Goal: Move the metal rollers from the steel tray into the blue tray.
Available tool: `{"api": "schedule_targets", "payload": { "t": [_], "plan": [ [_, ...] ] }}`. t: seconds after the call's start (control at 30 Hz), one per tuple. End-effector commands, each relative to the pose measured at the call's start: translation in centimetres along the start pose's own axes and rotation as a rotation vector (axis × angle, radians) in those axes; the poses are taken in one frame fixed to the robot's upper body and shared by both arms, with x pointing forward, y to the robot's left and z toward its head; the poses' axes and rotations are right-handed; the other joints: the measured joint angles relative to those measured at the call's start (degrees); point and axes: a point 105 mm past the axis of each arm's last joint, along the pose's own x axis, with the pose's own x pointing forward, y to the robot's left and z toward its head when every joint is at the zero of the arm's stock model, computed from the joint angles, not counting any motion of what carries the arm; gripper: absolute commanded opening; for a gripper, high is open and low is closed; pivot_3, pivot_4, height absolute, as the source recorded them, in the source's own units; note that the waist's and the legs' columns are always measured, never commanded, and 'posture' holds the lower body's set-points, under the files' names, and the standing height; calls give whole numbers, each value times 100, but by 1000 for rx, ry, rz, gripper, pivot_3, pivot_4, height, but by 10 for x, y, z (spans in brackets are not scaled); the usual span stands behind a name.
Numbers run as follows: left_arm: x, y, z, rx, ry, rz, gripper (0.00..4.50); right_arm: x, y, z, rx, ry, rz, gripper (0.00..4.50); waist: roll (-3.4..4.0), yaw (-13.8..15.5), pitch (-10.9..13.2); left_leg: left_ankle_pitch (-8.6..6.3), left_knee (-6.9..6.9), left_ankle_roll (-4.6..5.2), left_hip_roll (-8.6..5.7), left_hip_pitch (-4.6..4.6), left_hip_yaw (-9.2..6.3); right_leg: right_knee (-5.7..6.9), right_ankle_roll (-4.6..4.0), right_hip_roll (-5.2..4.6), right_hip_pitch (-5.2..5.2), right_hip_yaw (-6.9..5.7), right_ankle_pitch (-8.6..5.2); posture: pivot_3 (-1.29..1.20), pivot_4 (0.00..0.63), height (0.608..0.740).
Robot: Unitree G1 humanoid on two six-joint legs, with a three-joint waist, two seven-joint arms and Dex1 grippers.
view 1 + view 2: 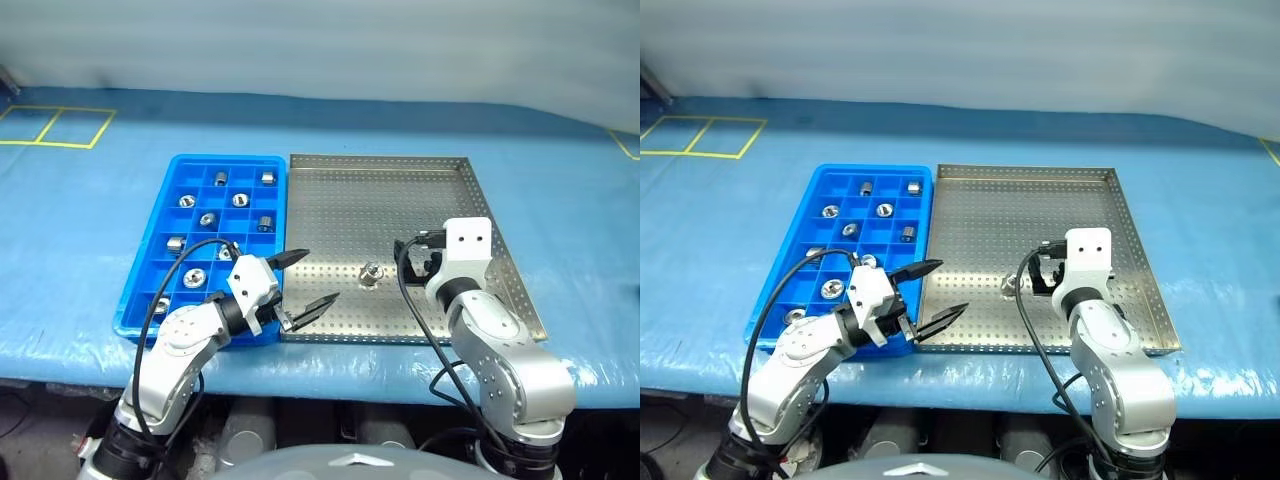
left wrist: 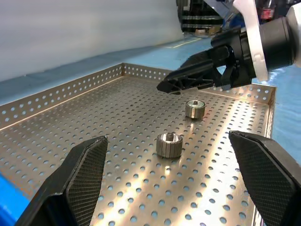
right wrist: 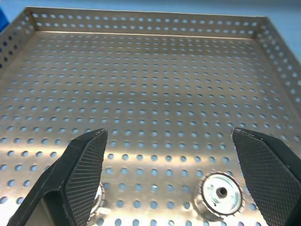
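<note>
Two metal rollers [image 2: 169, 144] on steel tray [image 1: 420, 190], one half-hidden behind right pincer [image 2: 188, 81].

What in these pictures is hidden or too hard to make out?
- Right wrist view: one roller sits half behind a finger.
- Right eye view: right hand blocks rollers on the steel tray.
- Left eye view: left hand covers the blue tray's near corner.

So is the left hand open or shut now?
Open: the left hand holds nothing, its fingers spread wide over the steel tray.
</note>
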Motion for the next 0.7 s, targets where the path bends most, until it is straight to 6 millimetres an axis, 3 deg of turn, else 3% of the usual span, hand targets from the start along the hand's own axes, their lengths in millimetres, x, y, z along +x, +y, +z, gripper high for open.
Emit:
{"api": "schedule_targets", "payload": {
  "t": [0.03,0.7],
  "plan": [
    [7,-7,7,10,-22,-49,4500,-5,-7,8,-10,-48,-47,4454,0,-53,0,0,0,1,0,0,1,1,1,1,0,2,1,27,150,740],
    [11,-16,4,-26,-35,-74,4500,26,-19,-20,63,46,-112,4454,-1,-101,-1,1,4,5,-1,3,14,3,11,4,-2,23,7,59,150,740]
  ]
}}
